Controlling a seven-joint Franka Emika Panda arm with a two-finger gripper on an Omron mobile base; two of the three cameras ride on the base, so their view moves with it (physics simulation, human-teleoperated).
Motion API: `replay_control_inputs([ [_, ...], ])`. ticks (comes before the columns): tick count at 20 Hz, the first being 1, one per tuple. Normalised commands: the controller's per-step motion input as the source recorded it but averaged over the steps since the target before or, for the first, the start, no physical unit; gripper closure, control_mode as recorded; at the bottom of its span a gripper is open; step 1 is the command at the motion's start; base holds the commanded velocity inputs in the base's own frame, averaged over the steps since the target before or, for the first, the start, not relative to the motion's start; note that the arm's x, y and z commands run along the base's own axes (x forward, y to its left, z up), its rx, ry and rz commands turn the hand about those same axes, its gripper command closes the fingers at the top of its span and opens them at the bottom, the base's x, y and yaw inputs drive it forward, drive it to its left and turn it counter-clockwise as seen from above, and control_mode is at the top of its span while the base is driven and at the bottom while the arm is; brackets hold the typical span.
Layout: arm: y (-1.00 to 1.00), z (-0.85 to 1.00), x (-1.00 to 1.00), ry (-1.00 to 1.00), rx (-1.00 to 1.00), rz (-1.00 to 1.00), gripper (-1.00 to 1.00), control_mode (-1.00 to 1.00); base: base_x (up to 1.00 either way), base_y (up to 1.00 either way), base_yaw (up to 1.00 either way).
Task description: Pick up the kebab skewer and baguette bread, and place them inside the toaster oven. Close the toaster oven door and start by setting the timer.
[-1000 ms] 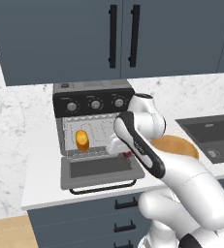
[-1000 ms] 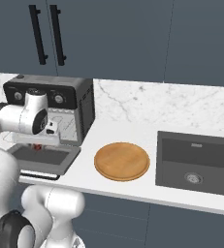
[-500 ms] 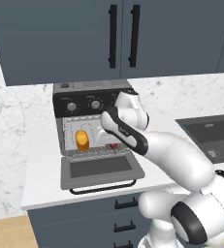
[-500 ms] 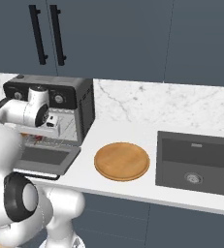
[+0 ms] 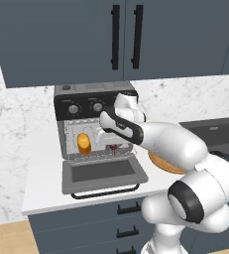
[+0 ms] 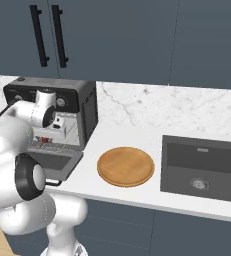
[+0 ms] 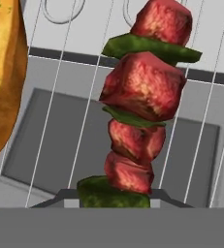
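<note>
The gripper (image 5: 115, 145) reaches into the toaster oven (image 5: 95, 124), pinching the kebab skewer (image 7: 137, 109) over the thin wire rack (image 7: 60, 97). The glossy meat chunks hang beside the crusty golden baguette bread (image 5: 84, 143), which already lies inside. Next, I'd guess: release it, back out, then lift the flat glass-fronted toaster oven door (image 5: 104, 172).
</note>
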Motion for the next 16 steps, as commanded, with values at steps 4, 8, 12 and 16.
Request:
replay_control_inputs([
  [4,0.04,-0.43,0.00,0.00,0.00,0.00,1.00,-1.00,0.00,0.00,0.00],
  [8,0.01,-0.39,0.00,0.00,-0.01,0.00,1.00,-1.00,0.00,0.00,0.00],
  [12,0.00,-0.36,-0.13,0.00,-0.01,0.00,1.00,-1.00,0.00,0.00,0.00],
  [16,0.00,-0.40,-0.37,0.00,-0.02,0.00,-1.00,-1.00,0.00,0.00,0.00],
])
